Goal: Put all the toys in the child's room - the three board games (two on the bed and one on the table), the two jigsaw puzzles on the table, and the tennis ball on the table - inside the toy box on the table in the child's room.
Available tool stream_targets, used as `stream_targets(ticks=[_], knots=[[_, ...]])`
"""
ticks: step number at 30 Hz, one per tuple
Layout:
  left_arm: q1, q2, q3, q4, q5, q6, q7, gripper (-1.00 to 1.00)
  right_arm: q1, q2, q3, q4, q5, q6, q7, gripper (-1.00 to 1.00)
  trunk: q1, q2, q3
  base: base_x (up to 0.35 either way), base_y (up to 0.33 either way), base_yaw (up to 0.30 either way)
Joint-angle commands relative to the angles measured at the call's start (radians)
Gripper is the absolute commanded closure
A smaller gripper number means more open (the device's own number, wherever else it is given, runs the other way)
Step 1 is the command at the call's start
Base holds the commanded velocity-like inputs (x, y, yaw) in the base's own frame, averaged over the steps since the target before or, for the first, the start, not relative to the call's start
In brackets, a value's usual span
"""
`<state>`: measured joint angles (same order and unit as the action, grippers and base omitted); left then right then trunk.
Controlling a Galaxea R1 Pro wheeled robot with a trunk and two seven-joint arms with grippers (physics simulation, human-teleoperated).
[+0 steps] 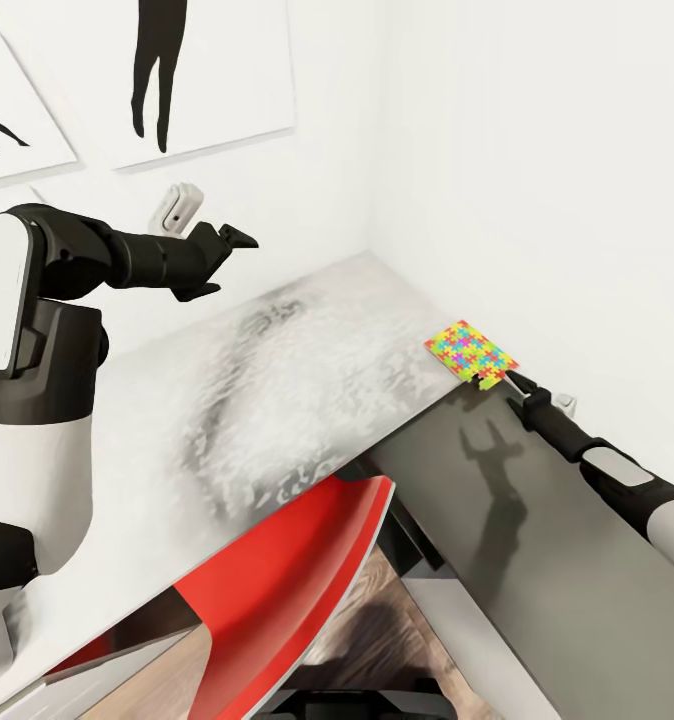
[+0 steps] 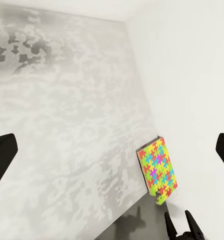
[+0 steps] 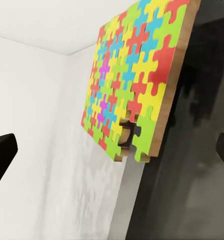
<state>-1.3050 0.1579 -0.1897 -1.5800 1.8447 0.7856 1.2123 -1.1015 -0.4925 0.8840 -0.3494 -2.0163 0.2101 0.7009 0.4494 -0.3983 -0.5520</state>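
Nearest, a red chair (image 1: pixel 297 570) tucked under the pale worktop (image 1: pixel 277 400). Further out, right claw (image 1: pixel 509 384) spread open just short of the jigsaw puzzle (image 1: pixel 470 353), which lies at the worktop's edge beside the white wall (image 1: pixel 537 200) with one corner piece jutting loose. Beyond, left claw (image 1: pixel 235 240) raised over the worktop, fingers apart, below black silhouette pictures (image 1: pixel 162 70).
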Motion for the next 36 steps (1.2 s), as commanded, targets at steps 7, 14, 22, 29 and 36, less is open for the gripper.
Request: stream_targets(ticks=[7, 14, 22, 29, 36], knots=[[0.000, 0.000, -0.001, 0.000, 0.006, 0.004, 0.009, -1.00, -0.001, -0.003, 0.006, 0.001, -0.005, 0.004, 0.004, -1.00, 0.001, -0.002, -0.005, 0.000, 0.000, 0.000], [0.003, 0.000, -0.002, 0.000, 0.005, 0.004, 0.009, -1.00, -0.003, -0.005, 0.005, 0.002, -0.002, 0.001, 0.003, -1.00, 0.001, -0.002, -0.012, 0.000, 0.000, 0.000], [0.004, 0.000, -0.002, 0.000, 0.006, 0.004, 0.009, -1.00, -0.009, -0.006, 0.005, 0.002, -0.001, 0.000, 0.003, -1.00, 0.001, -0.002, -0.024, 0.000, 0.000, 0.000], [0.004, 0.000, -0.002, 0.000, 0.006, 0.004, 0.009, -1.00, -0.022, -0.008, 0.004, 0.003, -0.001, -0.001, 0.003, -1.00, 0.001, -0.002, -0.034, 0.000, 0.000, 0.000], [0.004, 0.000, -0.002, 0.000, 0.007, 0.004, 0.009, -1.00, -0.034, -0.011, 0.004, 0.003, 0.000, -0.004, -0.005, -1.00, 0.001, -0.002, -0.041, 0.000, 0.000, 0.000]])
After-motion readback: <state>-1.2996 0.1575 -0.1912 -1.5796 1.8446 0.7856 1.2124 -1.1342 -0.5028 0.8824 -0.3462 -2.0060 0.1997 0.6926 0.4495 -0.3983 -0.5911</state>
